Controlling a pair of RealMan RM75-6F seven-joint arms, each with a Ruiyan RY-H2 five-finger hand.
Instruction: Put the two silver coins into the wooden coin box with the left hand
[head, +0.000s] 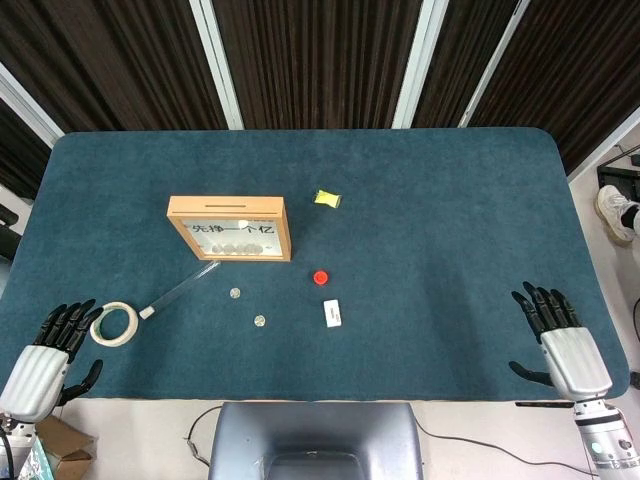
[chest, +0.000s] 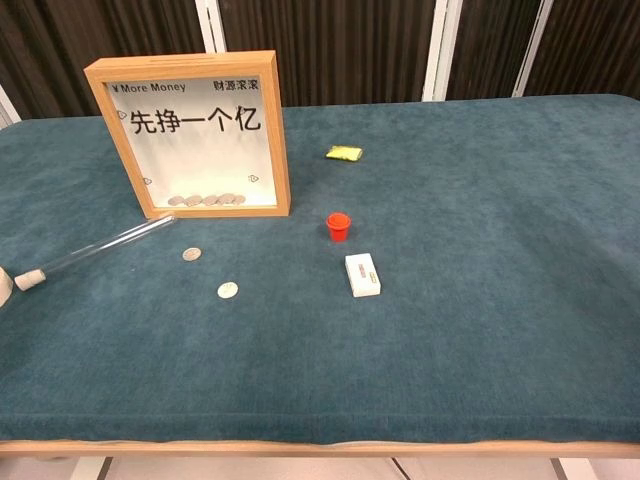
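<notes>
Both hands sit at the near table edge in the head view, neither showing in the chest view. Left hand (head: 52, 345): palm down at the near-left corner, dark fingers spread, holding nothing, fingertips just beside a tape ring (head: 114, 324). Right hand (head: 560, 338): near-right edge, fingers spread, thumb out to the side, holding nothing.

Table (chest: 480, 300): dark teal cloth.

Coins: two silver, both flat on the cloth, in front of the box and apart from it. Near coin (chest: 228, 290) lies closer to the table's front edge; far coin (chest: 192, 254) sits up-left of it, close to the tube's tip. The two are near each other but not touching. Head view has them at (head: 259, 321) and (head: 235, 293).

Box (chest: 190, 133): wooden frame, upright, clear front with printed characters and "More Money". A row of coins already rests along its inside bottom. A slot shows along its top edge in the head view (head: 229, 227).

Tube (chest: 100, 248): clear, lying slantwise from the left edge toward the box's lower corner, pale stopper at its left end.

Red cap (chest: 339, 226): right of the box, standing alone.
White block (chest: 362, 274): just nearer than the cap, apart from it.
Yellow bit (chest: 344, 153): farther back, right of the box.
</notes>
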